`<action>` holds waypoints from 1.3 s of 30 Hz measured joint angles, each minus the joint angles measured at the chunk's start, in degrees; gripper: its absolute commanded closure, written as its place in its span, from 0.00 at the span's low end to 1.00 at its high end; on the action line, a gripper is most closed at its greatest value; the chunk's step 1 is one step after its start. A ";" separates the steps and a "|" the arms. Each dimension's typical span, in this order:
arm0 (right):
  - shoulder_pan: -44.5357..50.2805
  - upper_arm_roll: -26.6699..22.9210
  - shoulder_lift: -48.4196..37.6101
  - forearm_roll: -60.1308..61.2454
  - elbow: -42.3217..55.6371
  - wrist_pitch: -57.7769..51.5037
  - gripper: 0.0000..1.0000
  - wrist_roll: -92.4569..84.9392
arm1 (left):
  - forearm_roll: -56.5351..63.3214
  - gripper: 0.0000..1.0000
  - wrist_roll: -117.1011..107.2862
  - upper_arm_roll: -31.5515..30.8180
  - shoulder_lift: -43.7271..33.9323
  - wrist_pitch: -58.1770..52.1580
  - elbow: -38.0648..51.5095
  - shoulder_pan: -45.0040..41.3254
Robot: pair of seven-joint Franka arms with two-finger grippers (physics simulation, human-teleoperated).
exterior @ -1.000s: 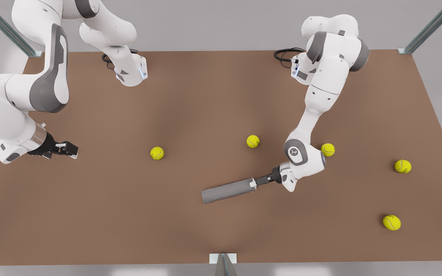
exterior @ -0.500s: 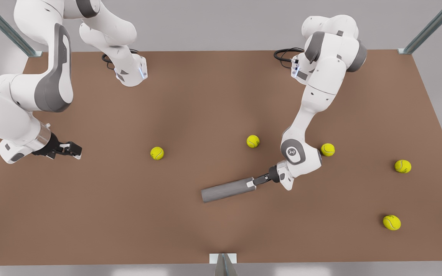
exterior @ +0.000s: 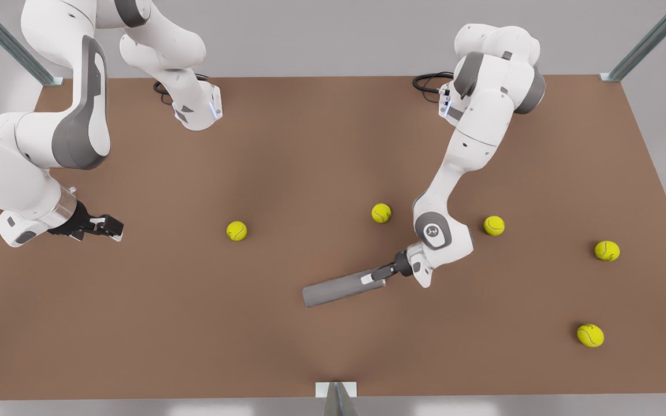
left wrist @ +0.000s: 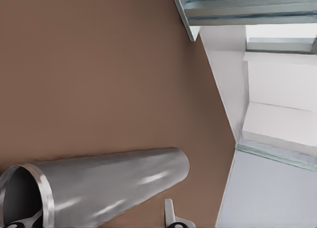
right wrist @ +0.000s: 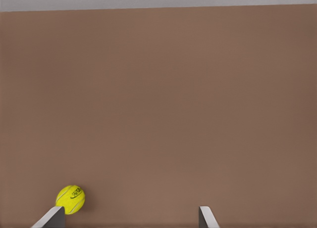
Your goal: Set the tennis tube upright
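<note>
Front view's left: the right hand (exterior: 102, 226) is held waiting above the worktop (exterior: 194, 323), fingers (right wrist: 205, 217) spread, nothing gripped; a tennis ball (exterior: 236, 231) is seen ahead of it. Right of centre: the tennis tube (exterior: 336, 289) is found lying flat, not yet raised. The left hand (exterior: 374, 277) has been advanced over the last second onto the tube's rimmed end (left wrist: 27, 196), fingers apart astride it, not yet clamped. Closing is judged the next step before tilting.

Brown table (exterior: 194, 323) w/ grey tennis tube (exterior: 333, 290) lying flat, 5 yellow balls (exterior: 236, 230).
</note>
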 measured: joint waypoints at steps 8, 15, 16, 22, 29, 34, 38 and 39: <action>-0.08 0.00 0.07 0.07 -0.07 -0.01 0.00 0.16 | -4.19 0.22 0.48 -0.02 -1.59 -2.27 0.04 0.59; -0.28 0.00 0.08 0.10 -0.08 -0.04 0.00 0.24 | -5.22 0.79 0.45 -0.01 -1.95 -3.02 0.08 0.59; -0.31 0.00 0.08 0.12 -0.08 -0.04 0.00 0.24 | -5.21 0.79 0.18 -0.02 -2.38 -3.10 0.06 0.59; -0.36 0.00 0.08 0.17 -0.09 -0.05 0.00 0.28 | -4.79 0.79 -2.92 0.78 -8.51 -5.43 -1.54 1.35; -0.44 0.00 0.08 0.18 -0.16 -0.05 0.00 0.30 | 12.73 0.79 -9.04 2.14 -15.97 -9.00 -4.47 5.79; -0.44 0.00 0.08 0.18 -0.16 -0.05 0.00 0.32 | 31.83 0.79 -14.05 6.48 -20.83 -13.12 -5.59 6.03; -0.44 0.00 0.08 0.18 -0.16 -0.05 0.00 0.33 | 46.54 0.79 -17.35 10.61 -24.18 -17.67 -5.61 6.18; -0.44 0.00 0.08 0.18 -0.16 -0.05 0.00 0.33 | 49.81 0.79 -18.07 11.12 -24.75 -18.68 -5.53 6.19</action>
